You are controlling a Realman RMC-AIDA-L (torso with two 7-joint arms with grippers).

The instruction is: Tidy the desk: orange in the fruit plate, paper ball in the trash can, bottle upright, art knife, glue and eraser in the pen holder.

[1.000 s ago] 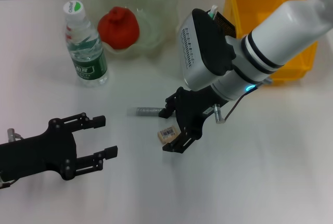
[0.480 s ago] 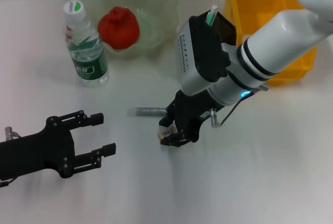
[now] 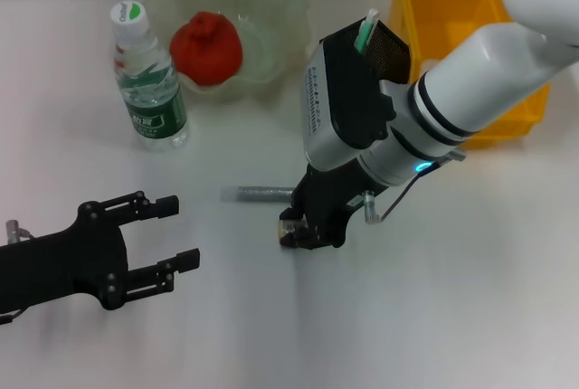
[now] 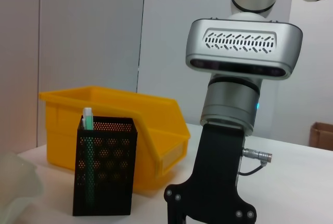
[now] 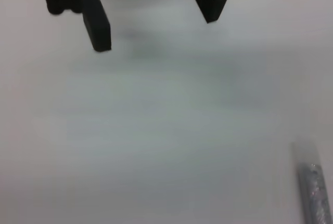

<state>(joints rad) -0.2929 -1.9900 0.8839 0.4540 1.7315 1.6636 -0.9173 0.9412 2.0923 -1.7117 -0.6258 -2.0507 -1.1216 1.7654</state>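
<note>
Right end effector (image 3: 297, 231), pointing down at the white surface (image 3: 452, 298), with its fingers closed around the eraser (image 3: 288, 226); only a small beige corner of the eraser shows between the black fingers in the head view, the rest being hidden by the end effector body. Just beside it, toward the robot's left, lies a grey cylindrical stick (image 3: 258, 194), one end covered by the right arm; whether this is the glue or the art knife cannot be told. Left end effector (image 3: 172, 233) rests low over the near left part of the surface, fingers spread apart and holding nothing; the arm is cut off at the picture's edge. Farther back, the bottle (image 3: 147, 80) stands upright with its white cap on top, just beside the fruit plate (image 3: 271, 0), in which the orange (image 3: 207, 47) sits. The pen holder (image 3: 387, 45) is partly hidden behind the right wrist housing; a green-and-white stick (image 3: 365, 30) protrudes from it. The trash can (image 3: 452, 9) stands just to the right of the pen holder, its interior contents not discernible.
</note>
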